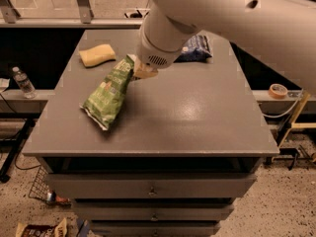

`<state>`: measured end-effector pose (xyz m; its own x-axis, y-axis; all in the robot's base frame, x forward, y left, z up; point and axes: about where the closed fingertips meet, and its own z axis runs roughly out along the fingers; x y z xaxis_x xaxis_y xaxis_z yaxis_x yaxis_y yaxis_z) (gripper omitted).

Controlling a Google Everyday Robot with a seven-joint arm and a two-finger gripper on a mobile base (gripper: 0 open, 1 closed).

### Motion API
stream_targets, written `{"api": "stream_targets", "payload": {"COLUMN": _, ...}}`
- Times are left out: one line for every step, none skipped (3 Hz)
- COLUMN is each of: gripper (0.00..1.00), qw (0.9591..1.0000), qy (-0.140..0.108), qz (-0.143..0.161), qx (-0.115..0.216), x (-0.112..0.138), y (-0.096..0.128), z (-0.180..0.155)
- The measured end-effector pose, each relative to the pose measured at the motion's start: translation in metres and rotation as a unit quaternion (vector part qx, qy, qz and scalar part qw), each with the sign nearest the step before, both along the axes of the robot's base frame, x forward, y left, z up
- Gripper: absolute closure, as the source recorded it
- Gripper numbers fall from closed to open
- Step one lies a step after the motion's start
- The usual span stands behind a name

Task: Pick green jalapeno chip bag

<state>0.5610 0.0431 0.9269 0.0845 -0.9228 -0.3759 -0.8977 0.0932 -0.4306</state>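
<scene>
The green jalapeno chip bag [109, 94] is light green and crinkly. It hangs tilted from its upper end, and its lower end is at or just above the grey cabinet top [197, 117]. My gripper [139, 71] is shut on the bag's top sealed end, below the thick white arm [222, 19] that fills the upper right of the view. The arm leaves the gripper's fingers in view.
A yellow sponge [98, 55] lies at the back left of the cabinet top. A dark blue chip bag [196, 48] lies at the back, partly behind the arm. A water bottle [23, 82] stands on a ledge to the left. A tape roll [278, 90] sits on the right ledge.
</scene>
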Motion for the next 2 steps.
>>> {"api": "stream_targets", "payload": {"gripper": 1.00, "qw": 0.9993, "qy": -0.036, "qz": 0.000, "qx": -0.002, "x": 0.005, "y": -0.004, "z": 0.028}}
{"api": "stream_targets", "payload": {"gripper": 1.00, "qw": 0.9987, "qy": -0.052, "qz": 0.000, "qx": 0.000, "x": 0.007, "y": -0.006, "z": 0.043}}
